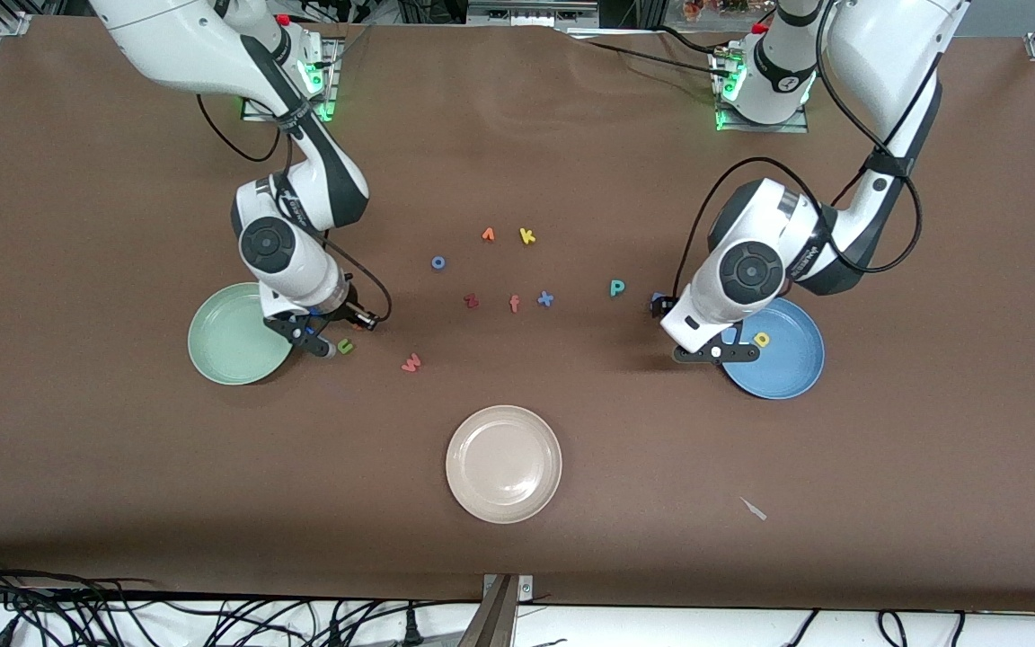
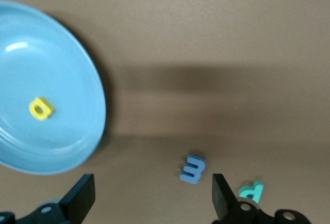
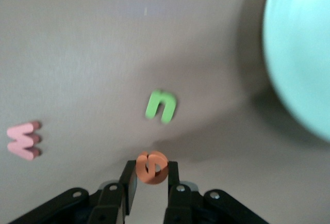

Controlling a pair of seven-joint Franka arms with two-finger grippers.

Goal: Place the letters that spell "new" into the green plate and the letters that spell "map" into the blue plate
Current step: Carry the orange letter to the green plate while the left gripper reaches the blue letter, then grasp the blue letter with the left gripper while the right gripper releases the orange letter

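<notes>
My right gripper [image 3: 151, 180] is shut on the orange e [image 3: 151, 167], held over the table just behind the green n [image 1: 345, 346]. The n [image 3: 161, 105] and the salmon w [image 3: 23, 140] lie flat on the table. The w [image 1: 411, 362] is nearer the table's middle. My left gripper [image 2: 152, 198] stands open and holds nothing, well above the table beside the blue plate [image 1: 774, 350]. The yellow a [image 2: 40, 108] lies in that plate. The blue m [image 2: 193, 169] lies on the table close to one finger, with the teal p [image 2: 251, 191] just past it.
A beige plate [image 1: 503, 464] sits nearer the front camera at the table's middle. Several spare letters lie mid-table: blue o [image 1: 437, 262], yellow k [image 1: 527, 236], dark red z [image 1: 471, 301], orange-red f [image 1: 514, 304], blue x [image 1: 545, 298]. A white scrap [image 1: 754, 509] lies near the front edge.
</notes>
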